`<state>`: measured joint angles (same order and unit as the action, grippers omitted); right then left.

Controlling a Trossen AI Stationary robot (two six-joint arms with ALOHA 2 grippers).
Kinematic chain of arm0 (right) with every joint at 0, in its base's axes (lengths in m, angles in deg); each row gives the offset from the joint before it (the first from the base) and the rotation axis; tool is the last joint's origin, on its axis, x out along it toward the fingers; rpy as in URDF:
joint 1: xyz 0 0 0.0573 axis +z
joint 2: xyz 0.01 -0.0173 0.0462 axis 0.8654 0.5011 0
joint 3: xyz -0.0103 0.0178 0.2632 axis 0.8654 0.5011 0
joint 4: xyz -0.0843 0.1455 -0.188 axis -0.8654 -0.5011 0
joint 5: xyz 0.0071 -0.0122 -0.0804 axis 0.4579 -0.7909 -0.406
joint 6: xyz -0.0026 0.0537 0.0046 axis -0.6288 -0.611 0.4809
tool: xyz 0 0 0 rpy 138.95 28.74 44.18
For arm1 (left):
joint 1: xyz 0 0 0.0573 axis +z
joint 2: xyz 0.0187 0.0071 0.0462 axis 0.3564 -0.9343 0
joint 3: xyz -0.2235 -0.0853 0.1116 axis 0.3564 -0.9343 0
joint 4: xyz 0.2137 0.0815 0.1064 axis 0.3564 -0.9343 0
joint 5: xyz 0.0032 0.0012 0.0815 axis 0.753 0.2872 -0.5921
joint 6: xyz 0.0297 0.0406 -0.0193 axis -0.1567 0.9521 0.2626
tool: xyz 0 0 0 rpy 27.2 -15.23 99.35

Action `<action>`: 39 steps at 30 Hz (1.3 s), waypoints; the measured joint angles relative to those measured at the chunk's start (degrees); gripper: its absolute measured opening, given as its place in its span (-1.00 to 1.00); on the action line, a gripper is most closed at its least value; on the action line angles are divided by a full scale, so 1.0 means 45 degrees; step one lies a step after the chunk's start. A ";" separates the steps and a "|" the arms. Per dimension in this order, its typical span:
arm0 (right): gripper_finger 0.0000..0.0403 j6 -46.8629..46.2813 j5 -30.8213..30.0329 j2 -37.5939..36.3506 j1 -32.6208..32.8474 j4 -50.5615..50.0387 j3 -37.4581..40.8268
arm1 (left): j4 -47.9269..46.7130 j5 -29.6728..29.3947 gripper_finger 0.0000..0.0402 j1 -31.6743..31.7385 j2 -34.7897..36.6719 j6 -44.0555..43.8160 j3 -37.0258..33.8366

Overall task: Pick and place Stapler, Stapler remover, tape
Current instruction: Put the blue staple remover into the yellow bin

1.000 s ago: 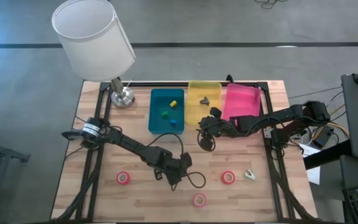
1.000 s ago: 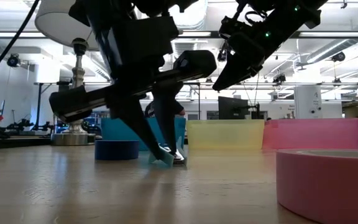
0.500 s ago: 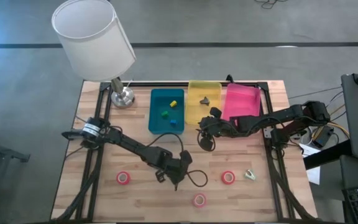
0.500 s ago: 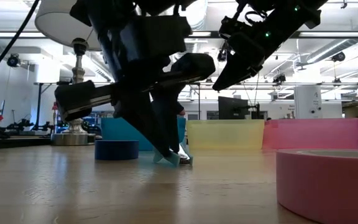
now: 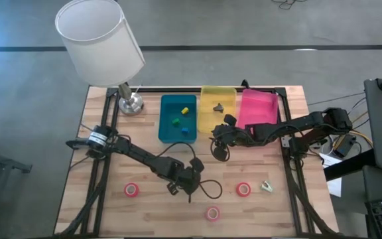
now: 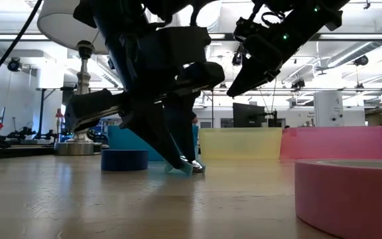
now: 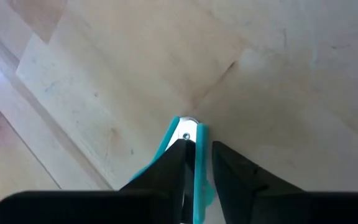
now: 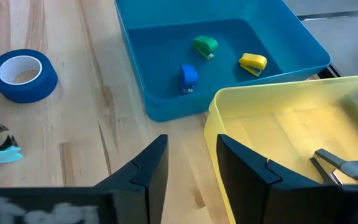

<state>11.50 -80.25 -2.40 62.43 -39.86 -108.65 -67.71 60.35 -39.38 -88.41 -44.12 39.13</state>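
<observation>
My left gripper (image 5: 180, 188) stands near the middle of the table's near half, fingers pointing down, shut on a small teal staple remover (image 7: 188, 127). My right gripper (image 8: 188, 168) hovers open above the table, just in front of the yellow bin (image 5: 217, 109). Three red-pink tape rolls (image 5: 132, 190) (image 5: 243, 189) (image 5: 212, 213) lie flat along the near side. A blue tape roll (image 8: 20, 74) lies flat near the teal bin (image 8: 166, 106). A small pale tool (image 5: 267, 186) lies to the right of the rolls. My left gripper pinches the teal staple remover between its two fingers (image 7: 166, 168), coming from above at a slant. The riveted end (image 7: 187, 134) sticks out past the fingertips. In the low view the remover (image 6: 190, 168) sits at the table top; whether it is lifted clear cannot be told.
The teal bin holds green, yellow and blue mini staplers (image 8: 205, 45). The yellow bin holds a dark staple remover (image 8: 337, 165). The pink bin (image 5: 258, 106) stands to its right. A lamp (image 5: 130, 103) stands at the far left corner. A black cable loop (image 5: 209, 191) lies beside my left gripper.
In the low view the left gripper's fingers have eased slightly apart on the teal staple remover and the wrist has turned a little. The remover has stayed at about the same spot on the table. The right arm has kept still.
</observation>
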 joint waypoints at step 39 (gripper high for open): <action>-0.40 0.0000 0.0005 0.0005 -0.0001 -0.0005 0.0010 | -0.0606 -0.1326 -0.48 0.0029 0.0505 -0.0916 -0.0345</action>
<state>11.50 -80.23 -2.38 62.43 -39.88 -108.61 -70.44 54.38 -39.25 -86.14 -48.24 37.58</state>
